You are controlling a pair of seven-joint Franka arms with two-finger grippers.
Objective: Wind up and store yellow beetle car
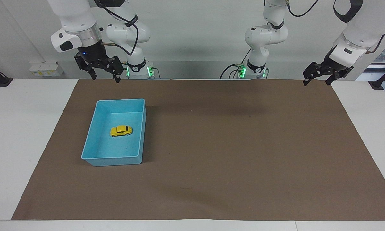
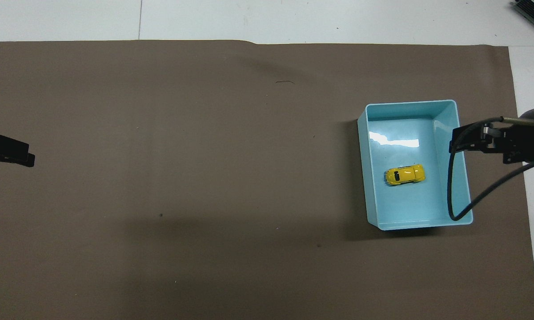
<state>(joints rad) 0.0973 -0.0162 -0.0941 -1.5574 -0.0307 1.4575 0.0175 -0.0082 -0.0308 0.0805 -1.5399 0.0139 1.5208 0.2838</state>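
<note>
The yellow beetle car (image 1: 121, 131) (image 2: 405, 174) sits on its wheels on the floor of the blue tray (image 1: 115, 101) (image 2: 409, 103), near the tray's middle. Nothing touches it. My right gripper (image 1: 104, 78) (image 2: 458, 144) hangs open and empty high in the air. It is over the edge of the tray toward the right arm's end of the table. My left gripper (image 1: 316, 82) (image 2: 26, 158) waits open and empty above the middle of the mat's edge at the left arm's end.
A brown mat (image 1: 230, 144) covers most of the white table (image 1: 22, 128). The tray stands on it toward the right arm's end. A black cable (image 2: 453, 195) loops down from the right wrist across the tray's side in the overhead view.
</note>
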